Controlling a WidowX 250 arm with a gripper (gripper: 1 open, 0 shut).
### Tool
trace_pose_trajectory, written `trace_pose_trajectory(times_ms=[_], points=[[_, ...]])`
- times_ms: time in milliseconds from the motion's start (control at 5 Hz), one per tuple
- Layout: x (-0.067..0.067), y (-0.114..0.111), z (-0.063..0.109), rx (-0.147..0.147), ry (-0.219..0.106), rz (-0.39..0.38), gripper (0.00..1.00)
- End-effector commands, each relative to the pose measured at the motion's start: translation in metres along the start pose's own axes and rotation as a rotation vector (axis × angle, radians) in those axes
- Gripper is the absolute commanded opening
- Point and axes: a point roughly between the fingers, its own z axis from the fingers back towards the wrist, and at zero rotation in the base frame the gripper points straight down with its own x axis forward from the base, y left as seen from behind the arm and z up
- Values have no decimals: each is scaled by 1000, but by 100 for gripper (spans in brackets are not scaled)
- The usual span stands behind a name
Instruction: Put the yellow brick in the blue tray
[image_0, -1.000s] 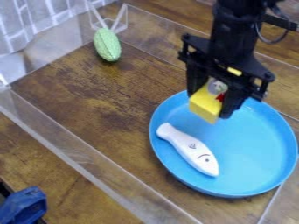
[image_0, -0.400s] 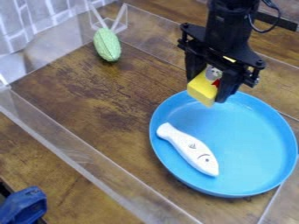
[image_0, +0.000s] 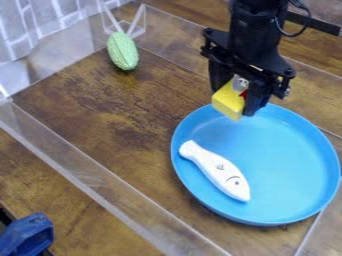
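The yellow brick (image_0: 230, 101) hangs between the fingers of my black gripper (image_0: 239, 93), which is shut on it and points down. The brick is held above the far left rim of the blue tray (image_0: 297, 168), a wide round shallow dish at the right of the wooden table. A white-and-red label shows on the brick's upper face. Inside the tray lies a white fish (image_0: 215, 169).
A green ribbed oval object (image_0: 123, 50) lies at the back left of the table. Clear plastic walls (image_0: 80, 175) fence the table's front and left sides. A blue cloth-like thing (image_0: 23, 238) sits at the bottom left corner, outside the wall.
The gripper has carried the yellow brick up and away from me, from over the tray's inside to over its far left rim. The fish and green object have not moved.
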Motion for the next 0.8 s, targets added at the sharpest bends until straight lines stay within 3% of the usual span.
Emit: trace_pose_trajectory(times_ms=[0,400,600], points=[[6,7,18,-8,-67,-4,0],[17,22,11,-9,-84,34,0],[12,11,4,-14,-89,16,0]])
